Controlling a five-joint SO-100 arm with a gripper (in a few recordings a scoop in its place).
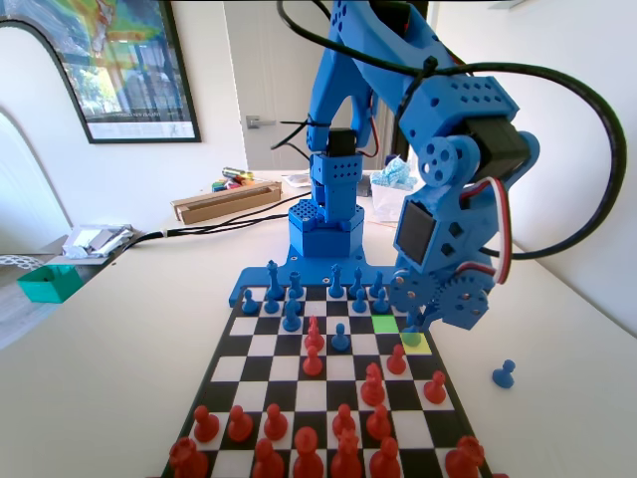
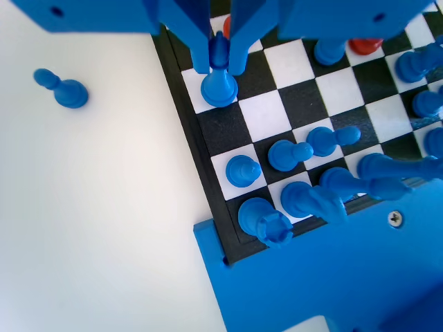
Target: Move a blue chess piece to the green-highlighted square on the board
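Where jaws pinch its head, small blue chess piece (image 2: 219,84), flared base.

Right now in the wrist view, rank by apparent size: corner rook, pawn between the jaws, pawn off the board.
Corner rook, largest.
Pawn between the jaws and off-board pawn look alike; the jaws hide part of the first, so no ranking.

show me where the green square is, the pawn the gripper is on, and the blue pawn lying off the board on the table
green-highlighted square (image 1: 385,324), fixed view, middle of its lime surface.
blue chess piece (image 2: 219,88), wrist view, its flared base, between the jaws.
stray blue pawn (image 1: 505,374), fixed view, its body, on the table right of the board.
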